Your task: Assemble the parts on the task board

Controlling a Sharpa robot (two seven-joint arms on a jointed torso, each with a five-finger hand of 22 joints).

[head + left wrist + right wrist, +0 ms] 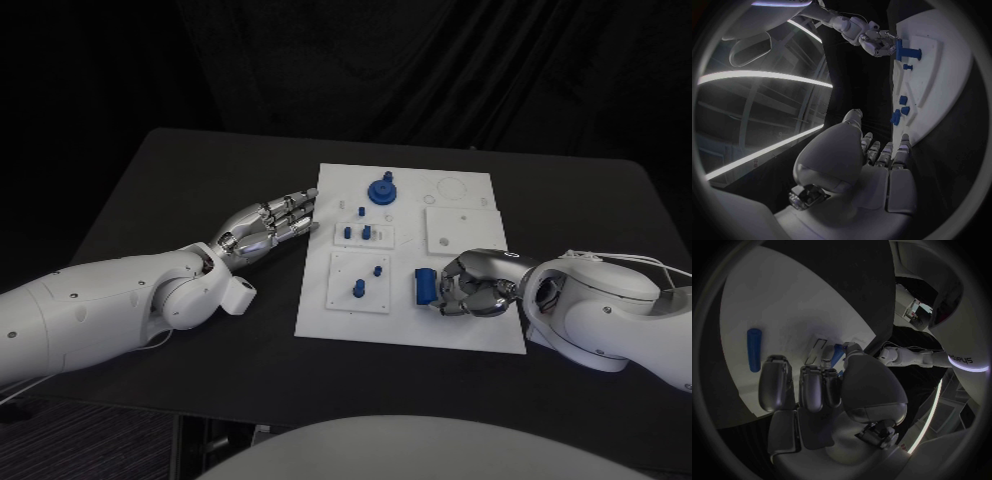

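Observation:
The white task board (323, 318) lies mid-table. A round blue part (382, 190) stands near its far edge, and small blue pegs (365, 232) stand in the square sub-plates. A longer blue part (426, 285) lies at the board's near right. My right hand (476, 283) sits just beside it with curled fingers, fingertips at the part; a grip cannot be made out. The right wrist view has a blue cylinder (754, 349) lying apart from the fingers (776, 380) and another blue piece (837, 354) by the thumb. My left hand (267, 228) hovers at the board's left edge, fingers straight, holding nothing.
A plain white square plate (462, 228) sits on the board's far right part. In the left wrist view the right hand (870, 40) meets the blue part (904, 50), with small blue pegs (901, 107) nearer. Black table surface (173, 180) surrounds the board.

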